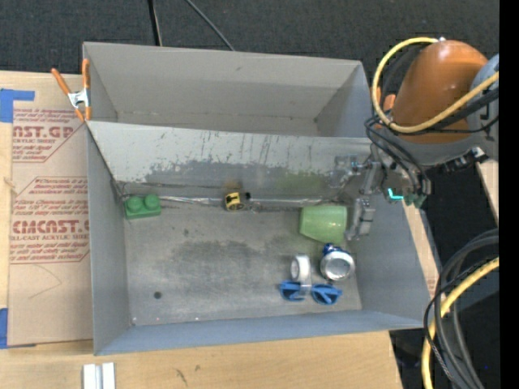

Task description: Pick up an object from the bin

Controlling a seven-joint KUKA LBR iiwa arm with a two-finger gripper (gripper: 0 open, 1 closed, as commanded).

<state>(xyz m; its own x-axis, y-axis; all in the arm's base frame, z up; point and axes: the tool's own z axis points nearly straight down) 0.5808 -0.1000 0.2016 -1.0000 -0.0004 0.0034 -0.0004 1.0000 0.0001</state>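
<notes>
You have a grey bin (243,148), its bottom scuffed, on a pale wooden bench (259,359), with dark carpet (324,14) beyond. The arm (442,83), under its orange cover, reaches in from the right, with the hand (362,217) low by the right wall, just beside a pale green cup (323,221) on its side. You cannot tell whether the hand is open or closed. Nearby lie a silver can (336,263), its label too small to read, a white cap (301,267) and blue pieces (310,292)
</notes>
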